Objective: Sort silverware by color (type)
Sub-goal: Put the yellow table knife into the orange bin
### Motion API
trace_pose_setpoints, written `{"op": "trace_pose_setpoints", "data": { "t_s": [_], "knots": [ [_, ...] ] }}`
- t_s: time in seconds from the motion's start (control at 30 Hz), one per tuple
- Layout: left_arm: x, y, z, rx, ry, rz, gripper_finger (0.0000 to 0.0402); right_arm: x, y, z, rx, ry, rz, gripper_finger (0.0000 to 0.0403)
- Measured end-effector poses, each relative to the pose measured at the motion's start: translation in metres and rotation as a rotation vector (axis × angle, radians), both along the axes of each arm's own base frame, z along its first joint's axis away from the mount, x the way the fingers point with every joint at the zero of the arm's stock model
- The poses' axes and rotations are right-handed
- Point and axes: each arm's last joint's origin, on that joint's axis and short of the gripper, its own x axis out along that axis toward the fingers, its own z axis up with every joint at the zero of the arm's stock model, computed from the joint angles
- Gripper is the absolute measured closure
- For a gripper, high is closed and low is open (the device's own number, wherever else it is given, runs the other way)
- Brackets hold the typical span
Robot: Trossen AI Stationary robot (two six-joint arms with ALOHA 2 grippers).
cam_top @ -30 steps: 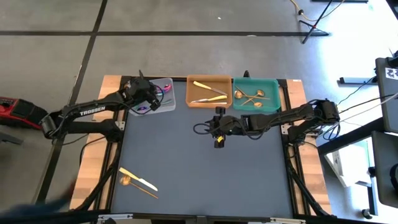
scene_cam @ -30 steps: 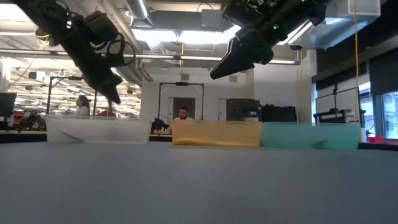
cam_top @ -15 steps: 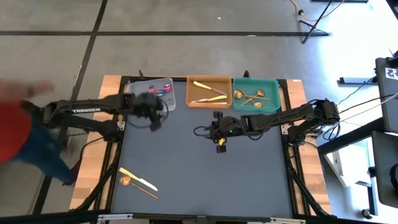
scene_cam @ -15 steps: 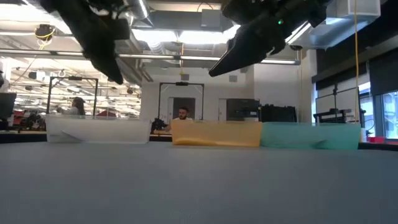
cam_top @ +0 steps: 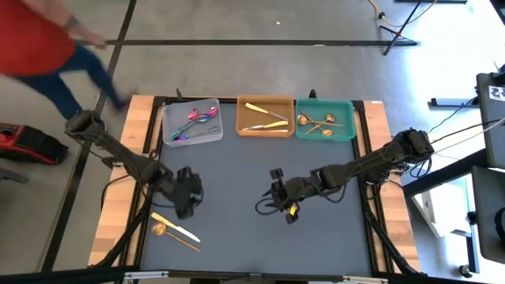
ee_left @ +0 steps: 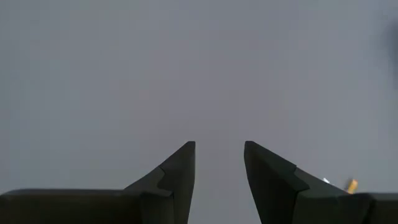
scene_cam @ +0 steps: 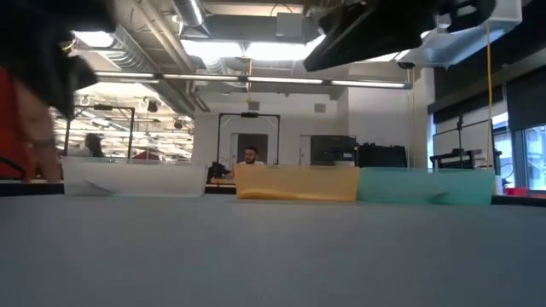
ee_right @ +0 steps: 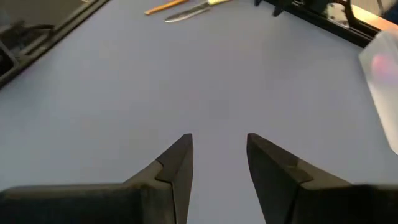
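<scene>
A pale gold knife (cam_top: pixel 175 227) and a copper-gold spoon (cam_top: pixel 175 238) lie flat on the grey mat near its near left corner; both also show far ahead in the right wrist view as knife (ee_right: pixel 186 14) and spoon (ee_right: pixel 165 6). My left gripper (cam_top: pixel 188 207) hovers just above and beyond them, open, with bare mat between its fingers (ee_left: pixel 219 149). My right gripper (cam_top: pixel 272 205) hovers over the mat's middle, open and empty (ee_right: pixel 219 140). Purple-teal pieces (cam_top: pixel 197 120) lie in the clear tray, gold knives in the orange tray, spoons (cam_top: pixel 319 122) in the teal tray.
Three trays stand in a row along the far edge: clear (cam_top: pixel 170 138), orange (cam_top: pixel 241 130), teal (cam_top: pixel 347 134). A person in red (cam_top: pixel 35 39) walks past the table's far left corner. Bare grey mat (cam_top: pixel 237 244) lies between and in front of the grippers.
My left gripper has swung from over the clear tray toward the near edge, turning as it went, and now hangs by the knife and spoon. My right gripper has moved a little toward the near edge. A person in red has walked along the table's left side.
</scene>
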Motion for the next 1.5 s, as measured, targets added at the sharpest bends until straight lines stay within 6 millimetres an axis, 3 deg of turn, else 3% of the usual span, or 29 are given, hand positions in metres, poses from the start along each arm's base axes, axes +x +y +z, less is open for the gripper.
{"op": "trace_pose_setpoints", "data": {
  "t_s": [0.23,0.43,0.77,1.13,1.4,1.5],
  "knots": [
    [-0.004,-0.046,-0.023,-0.07,0.172,-0.044,0.0277,-0.003,0.015,0.003,0.055,-0.031,0.018,0.0261],
    [-0.019,-0.072,-0.034,-0.132,0.347,-0.039,0.0282,-0.007,0.027,0.004,0.092,-0.031,0.033,0.0261],
    [-0.047,-0.09,-0.049,-0.049,0.46,-0.009,0.0282,-0.011,0.036,0.004,0.135,-0.023,-0.02,0.0261],
    [-0.053,-0.101,-0.076,0.088,0.531,-0.065,0.0286,-0.007,0.039,-0.005,0.144,-0.007,-0.056,0.0261],
    [-0.048,-0.098,-0.076,0.109,0.507,-0.074,0.0361,-0.007,0.039,-0.006,0.14,-0.009,-0.061,0.0261],
    [-0.045,-0.095,-0.074,0.138,0.47,-0.092,0.0365,-0.007,0.039,-0.006,0.14,-0.008,-0.064,0.0261]
  ]
}}
